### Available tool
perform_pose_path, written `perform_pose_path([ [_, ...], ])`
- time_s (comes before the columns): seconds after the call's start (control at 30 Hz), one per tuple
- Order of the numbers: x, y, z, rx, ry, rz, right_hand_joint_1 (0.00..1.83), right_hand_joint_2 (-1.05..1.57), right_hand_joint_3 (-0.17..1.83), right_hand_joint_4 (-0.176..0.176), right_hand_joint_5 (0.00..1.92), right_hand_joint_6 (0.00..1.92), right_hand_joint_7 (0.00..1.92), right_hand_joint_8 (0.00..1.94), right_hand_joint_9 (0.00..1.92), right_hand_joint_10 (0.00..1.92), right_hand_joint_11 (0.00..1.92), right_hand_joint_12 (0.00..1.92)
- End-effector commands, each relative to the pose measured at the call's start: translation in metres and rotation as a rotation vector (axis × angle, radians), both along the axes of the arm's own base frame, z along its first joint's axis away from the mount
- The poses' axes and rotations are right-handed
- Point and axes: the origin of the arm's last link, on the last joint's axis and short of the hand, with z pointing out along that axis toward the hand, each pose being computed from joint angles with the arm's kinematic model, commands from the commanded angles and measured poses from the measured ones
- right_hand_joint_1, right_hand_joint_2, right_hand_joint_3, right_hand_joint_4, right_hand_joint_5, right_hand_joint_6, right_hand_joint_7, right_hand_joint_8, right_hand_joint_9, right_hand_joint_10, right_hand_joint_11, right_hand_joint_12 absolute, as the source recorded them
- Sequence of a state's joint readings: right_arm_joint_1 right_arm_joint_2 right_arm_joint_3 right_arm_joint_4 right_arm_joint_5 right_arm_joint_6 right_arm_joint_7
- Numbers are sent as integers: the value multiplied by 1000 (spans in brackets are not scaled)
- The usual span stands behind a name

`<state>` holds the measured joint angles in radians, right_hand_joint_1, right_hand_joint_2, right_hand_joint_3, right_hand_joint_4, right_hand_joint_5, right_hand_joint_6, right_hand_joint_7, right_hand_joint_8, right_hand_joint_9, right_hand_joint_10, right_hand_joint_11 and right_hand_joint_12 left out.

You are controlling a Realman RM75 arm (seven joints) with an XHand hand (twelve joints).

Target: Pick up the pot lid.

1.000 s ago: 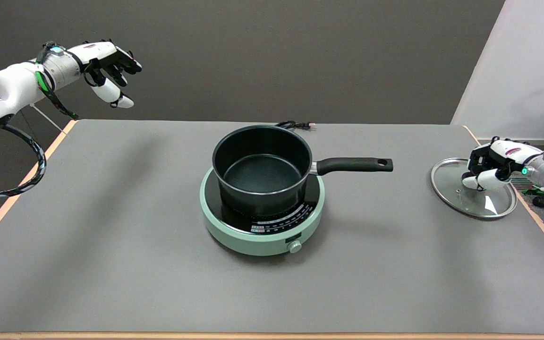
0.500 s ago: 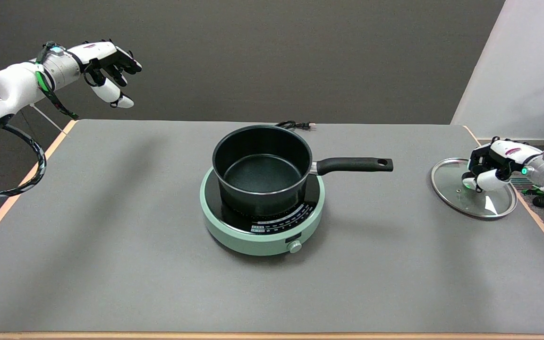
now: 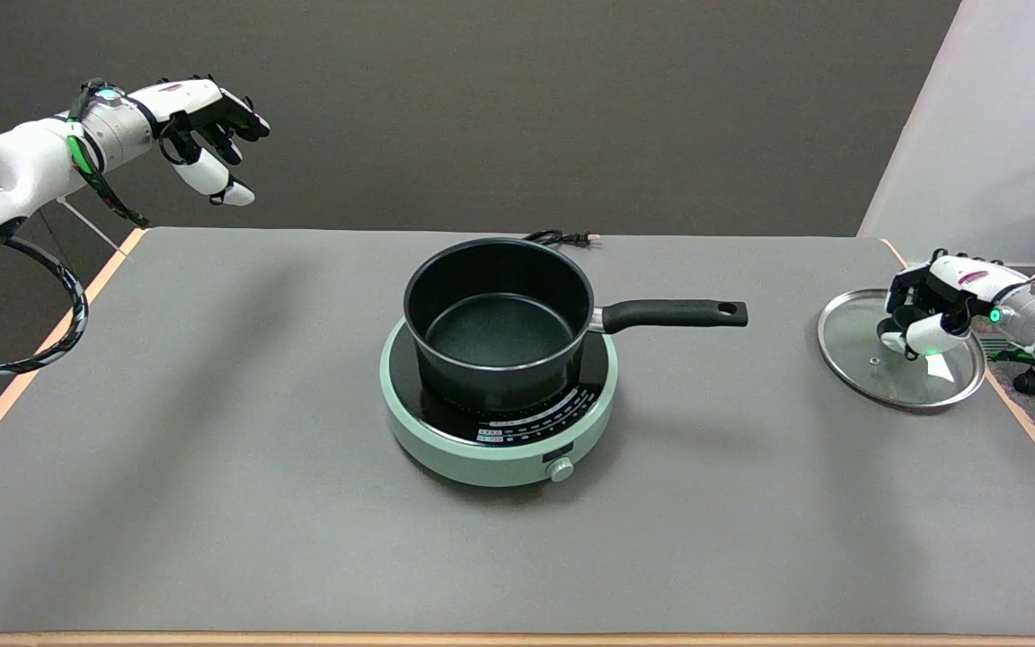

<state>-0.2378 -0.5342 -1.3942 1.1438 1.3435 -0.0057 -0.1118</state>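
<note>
One glass pot lid point(image 3: 877, 355) at worktop point(image 3: 212, 449) right edge, right hand point(image 3: 926, 310) clamped on its knob. We judge grasp made, lid seemingly tipped, barely lifted; clear raise remains. Empty saucepan point(image 3: 499, 319) sits on green induction hob point(image 3: 446, 440), centre.

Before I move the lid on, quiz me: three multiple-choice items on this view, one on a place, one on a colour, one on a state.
1. Where is the glass lid?
A. on the pot
B. near the table's right edge
C. beside the left arm

2. What colour is the cooker's body?
A. mint green
B. red
C. yellow

3. What is the right hand doing?
A. hanging free
B. holding the pot's handle
C. gripping the lid at its middle

Key: 1 B, it lies far right of the pot. 2 A, the rim is pale green. 3 C, fingers close on the lid's centre.
</note>
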Motion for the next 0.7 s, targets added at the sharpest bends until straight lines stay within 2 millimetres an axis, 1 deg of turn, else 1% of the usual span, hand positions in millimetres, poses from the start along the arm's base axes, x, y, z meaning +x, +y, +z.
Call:
perform_pose_path([
  [0.03,22,-12,-7,32,-12,41,1345,835,806,55,583,1188,803,1554,772,1829,616,1921],
  [0.33,24,-15,-9,42,-37,35,1346,829,818,63,585,1200,805,1558,773,1832,626,1921],
  [0.43,30,-18,-10,46,-45,49,1347,826,824,68,587,1206,806,1559,774,1834,638,1921],
  [0.57,35,-18,-9,33,-114,82,1347,824,827,74,587,1212,807,1560,774,1836,645,1921],
  [0.7,45,-19,-8,19,-221,140,1348,822,831,79,589,1217,808,1560,775,1838,655,1921],
])
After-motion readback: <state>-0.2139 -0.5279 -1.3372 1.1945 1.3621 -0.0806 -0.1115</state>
